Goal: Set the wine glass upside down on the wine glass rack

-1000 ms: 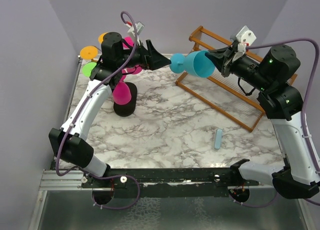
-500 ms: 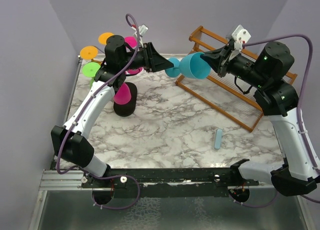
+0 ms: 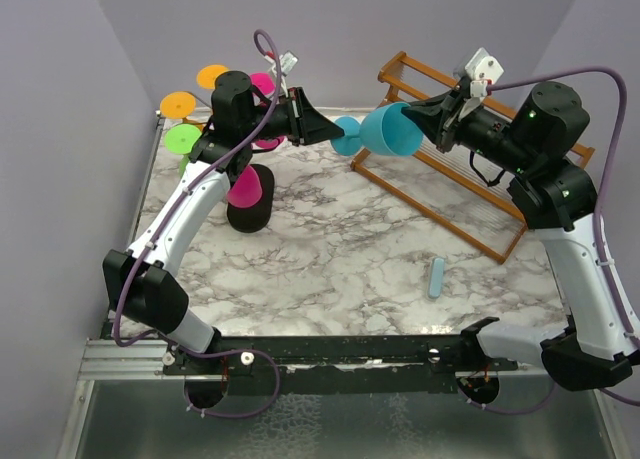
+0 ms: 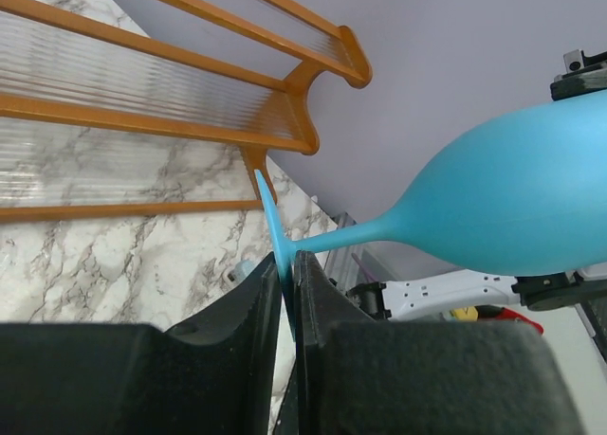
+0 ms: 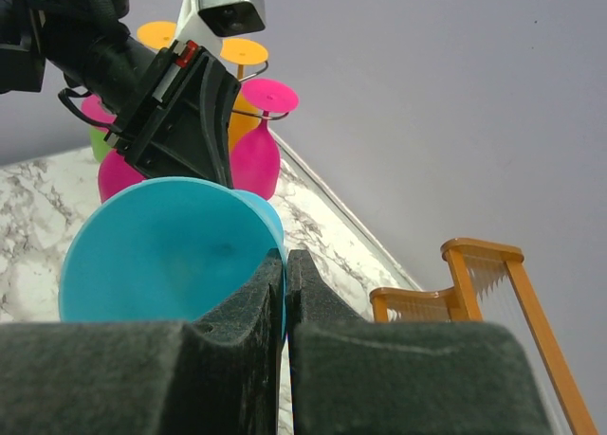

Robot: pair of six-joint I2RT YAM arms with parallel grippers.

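Left wrist view shows left claw (image 4: 285,264) clamped on foot of blue wine glass (image 4: 512,198). Right wrist view shows right claw (image 5: 285,261) pinching rim. Axis horizontal, mouth toward right arm.

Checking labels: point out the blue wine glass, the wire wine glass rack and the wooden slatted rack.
blue wine glass (image 3: 392,131), top external view, on its bowl.
wire wine glass rack (image 3: 249,219), top external view, on its black oval base.
wooden slatted rack (image 4: 142,122), left wrist view, on a rail.

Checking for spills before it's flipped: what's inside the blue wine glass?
The blue wine glass looks empty; one finger of the right gripper sits inside the rim and hides the lower wall.
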